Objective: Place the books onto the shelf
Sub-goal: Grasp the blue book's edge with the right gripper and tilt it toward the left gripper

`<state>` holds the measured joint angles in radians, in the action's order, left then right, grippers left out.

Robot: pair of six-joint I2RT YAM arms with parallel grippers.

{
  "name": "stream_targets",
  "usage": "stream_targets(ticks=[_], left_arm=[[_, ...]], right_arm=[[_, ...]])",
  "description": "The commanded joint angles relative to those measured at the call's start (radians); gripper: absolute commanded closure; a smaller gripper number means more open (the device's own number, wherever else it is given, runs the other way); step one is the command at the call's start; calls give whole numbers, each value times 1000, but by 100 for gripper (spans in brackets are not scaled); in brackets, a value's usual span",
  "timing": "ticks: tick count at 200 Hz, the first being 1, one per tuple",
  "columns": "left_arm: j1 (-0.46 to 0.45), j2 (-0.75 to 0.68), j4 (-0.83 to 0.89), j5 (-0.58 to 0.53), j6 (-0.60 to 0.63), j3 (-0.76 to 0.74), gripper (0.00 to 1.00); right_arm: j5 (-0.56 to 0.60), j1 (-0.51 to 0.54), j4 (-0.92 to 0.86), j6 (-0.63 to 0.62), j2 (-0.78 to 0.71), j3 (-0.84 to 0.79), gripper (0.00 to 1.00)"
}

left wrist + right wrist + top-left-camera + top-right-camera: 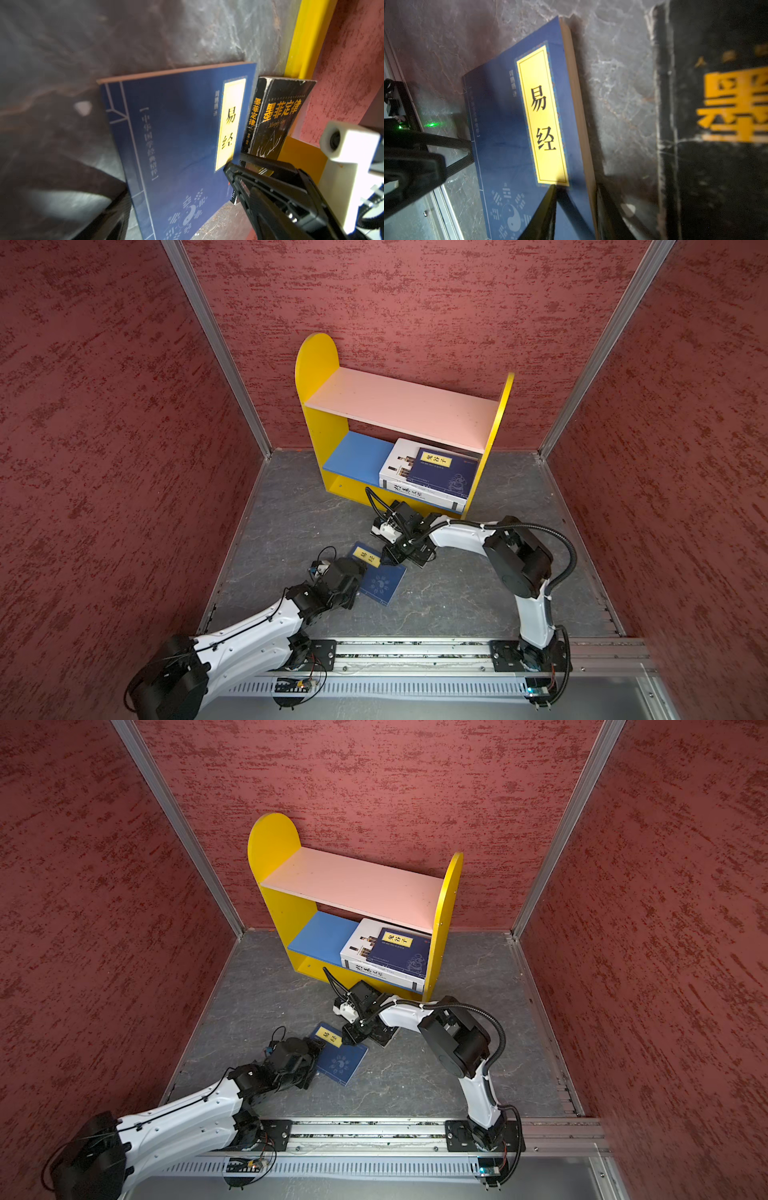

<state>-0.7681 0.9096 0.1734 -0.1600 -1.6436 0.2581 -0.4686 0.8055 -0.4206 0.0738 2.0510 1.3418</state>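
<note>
- In both top views the shelf (pixel 316 364) (pixel 270 844) stands at upper centre against the back wall (pixel 415 302). Its pink board (pixel 407 406) is bare. On the right part of its blue board (pixel 353 456) lie the white books (pixel 395 458), with the shelved navy book (pixel 440 475) on top.
- The floor navy book (pixel 384 583) (pixel 343 1063) lies flat at frame centre, between the grippers.
- The top views place the left gripper (pixel 360 570) (pixel 320 1048) at that book's left edge, with its fingers hidden under the wrist. The right gripper (pixel 390 559) (pixel 351 1038) sits low at the book's upper right corner.
- The wrist views show the black book (pixel 276 116) (pixel 716 166), which has orange characters and lies just beside the floor navy book (pixel 176 135).
- The right wrist view shows the right gripper (pixel 577 187) with its fingers close together over the page edge of the floor navy book (pixel 508 135). I cannot tell whether they grip it.
- That view shows one finger (pixel 467 149) of the left gripper at the book's opposite edge, so its width cannot be told.
</note>
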Motion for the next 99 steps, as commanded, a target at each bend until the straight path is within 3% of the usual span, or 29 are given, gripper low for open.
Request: stream_targets(ticks=[1,32,61,99], left_arm=[[10,38,-216,40,165,-14,12],[12,39,-322,46,270,0,15],[27,9,-305,53,280,0,24],[47,-68,-139,39,228,6,45]], right_arm=[[-68,32,-56,-26,69,18,73],[-84,33,-76,-26,106,53,76],[-79,32,-82,-19,119,74,76],[-72,32,-101,-8,129,106,75]])
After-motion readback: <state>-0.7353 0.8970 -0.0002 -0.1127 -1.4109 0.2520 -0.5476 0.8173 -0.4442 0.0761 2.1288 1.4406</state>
